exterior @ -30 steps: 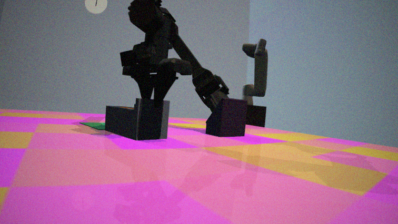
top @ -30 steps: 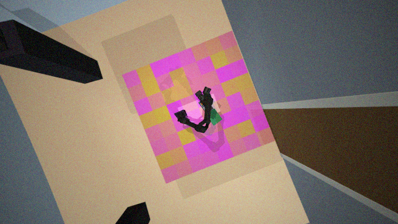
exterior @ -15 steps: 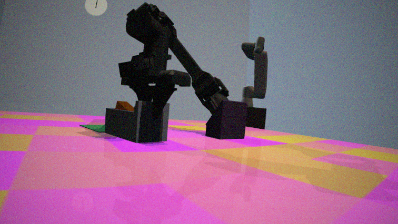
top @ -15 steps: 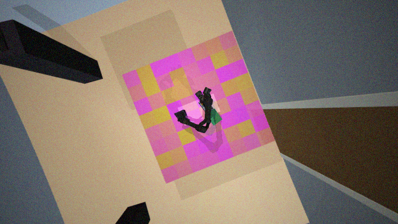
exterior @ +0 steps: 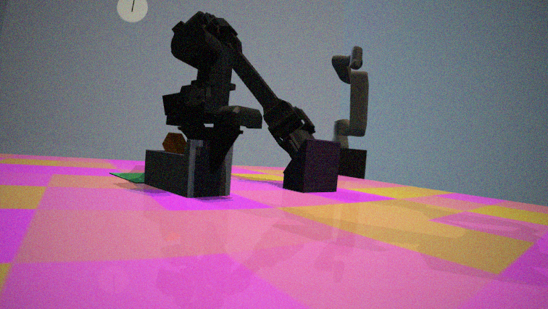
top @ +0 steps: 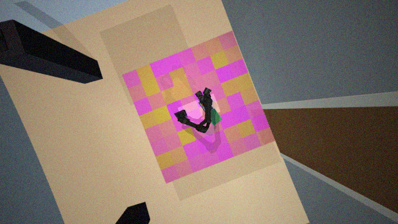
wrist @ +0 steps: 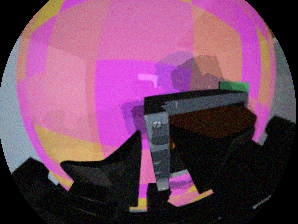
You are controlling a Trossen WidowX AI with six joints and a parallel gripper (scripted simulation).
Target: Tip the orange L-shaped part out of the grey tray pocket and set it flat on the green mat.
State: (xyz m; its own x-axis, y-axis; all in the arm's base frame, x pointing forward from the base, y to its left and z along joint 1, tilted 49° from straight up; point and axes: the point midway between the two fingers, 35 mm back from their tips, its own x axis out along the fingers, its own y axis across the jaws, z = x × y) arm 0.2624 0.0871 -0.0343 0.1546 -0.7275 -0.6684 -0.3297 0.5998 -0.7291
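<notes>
The orange part [exterior: 174, 142] [wrist: 212, 123] is tilted in the grey tray [exterior: 164, 168] [wrist: 210, 103]. Its far end stands up above the tray's rim; its L-shaped end is low and mostly hidden by a finger. My gripper [exterior: 206, 157] [wrist: 154, 131] is partly open and down at the tray's near end. One finger reaches inside onto the L-shaped end; the other is outside the end wall. Nothing is pinched between them. The green mat [top: 216, 117] [exterior: 130, 177] [wrist: 235, 85] lies flat beyond the raised end. In the top view the arm hides most of the tray.
The arm's dark base block [exterior: 320, 167] stands to the right of the tray in the exterior view. Another grey arm-like shape [exterior: 359, 103] stands behind it. The tray's end wall [wrist: 159, 150] rises between the fingers. The table has pink and yellow patches.
</notes>
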